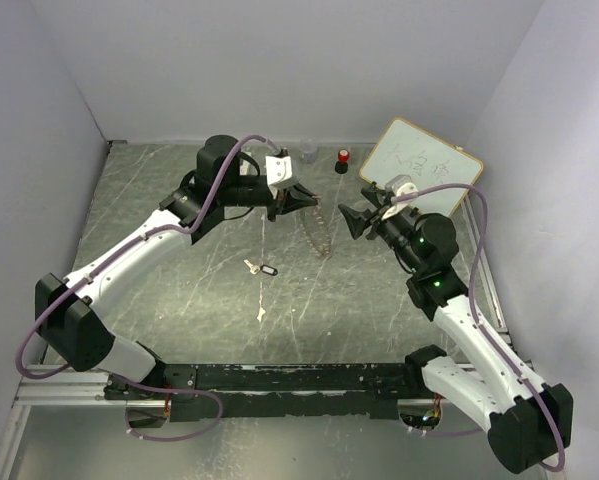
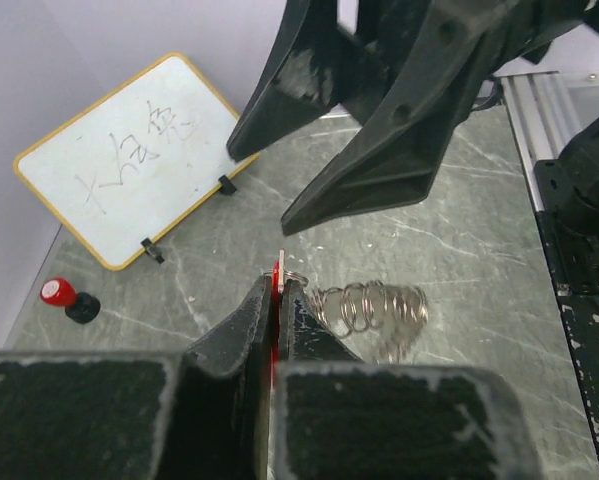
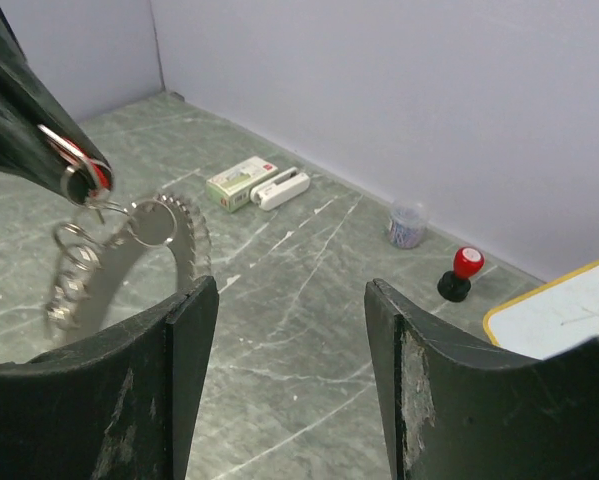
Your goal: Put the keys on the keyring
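My left gripper [image 1: 312,200] is shut on the red head of a key [image 2: 276,272], held above the table. The toothed silver-grey keyring [image 1: 320,233] hangs below that key; in the right wrist view small silver rings link it to the keyring [image 3: 193,238]. In the left wrist view the keyring [image 2: 375,305] lies just beyond my shut fingers. My right gripper [image 1: 352,222] faces the keyring from the right and stands open [image 3: 291,290], with nothing between its fingers. The key with the black tag [image 1: 264,268] lies on the table in front of both grippers.
A yellow-framed whiteboard [image 1: 422,165] leans at the back right. A red-topped black cylinder [image 1: 343,158] and a small clear jar [image 1: 308,153] stand near the back wall. Two small white boxes [image 3: 257,184] lie further left. A small pale bit [image 1: 262,313] lies on the table.
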`<action>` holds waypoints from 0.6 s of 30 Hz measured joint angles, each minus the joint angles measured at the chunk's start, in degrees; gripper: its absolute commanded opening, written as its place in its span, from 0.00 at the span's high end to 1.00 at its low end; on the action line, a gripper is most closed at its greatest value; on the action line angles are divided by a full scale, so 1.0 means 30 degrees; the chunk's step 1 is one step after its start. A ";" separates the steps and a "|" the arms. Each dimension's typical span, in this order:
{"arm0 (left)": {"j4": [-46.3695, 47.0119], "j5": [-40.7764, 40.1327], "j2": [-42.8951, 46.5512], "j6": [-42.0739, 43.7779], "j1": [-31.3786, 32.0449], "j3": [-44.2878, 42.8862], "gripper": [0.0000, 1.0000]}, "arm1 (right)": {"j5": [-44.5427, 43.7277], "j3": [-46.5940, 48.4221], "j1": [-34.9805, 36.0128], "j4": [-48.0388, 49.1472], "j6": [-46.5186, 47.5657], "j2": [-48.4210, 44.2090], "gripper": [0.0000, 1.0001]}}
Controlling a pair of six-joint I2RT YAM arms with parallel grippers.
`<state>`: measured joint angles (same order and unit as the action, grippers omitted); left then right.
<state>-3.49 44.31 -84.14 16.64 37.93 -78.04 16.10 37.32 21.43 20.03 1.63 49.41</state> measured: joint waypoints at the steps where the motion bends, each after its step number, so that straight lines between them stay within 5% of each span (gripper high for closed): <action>1: -0.0087 0.0328 -0.0029 0.0131 -0.0015 -0.0117 0.93 | 0.0051 0.0007 0.0000 -0.0058 0.0080 0.0160 0.40; 18: -0.1814 0.3293 -0.0583 0.1836 -0.0372 -0.1158 0.93 | 0.4204 0.0015 0.0000 0.0095 0.1654 -0.1559 0.50</action>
<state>-8.93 54.19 -85.89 22.15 36.82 -81.52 28.71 37.36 21.43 20.32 6.59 44.73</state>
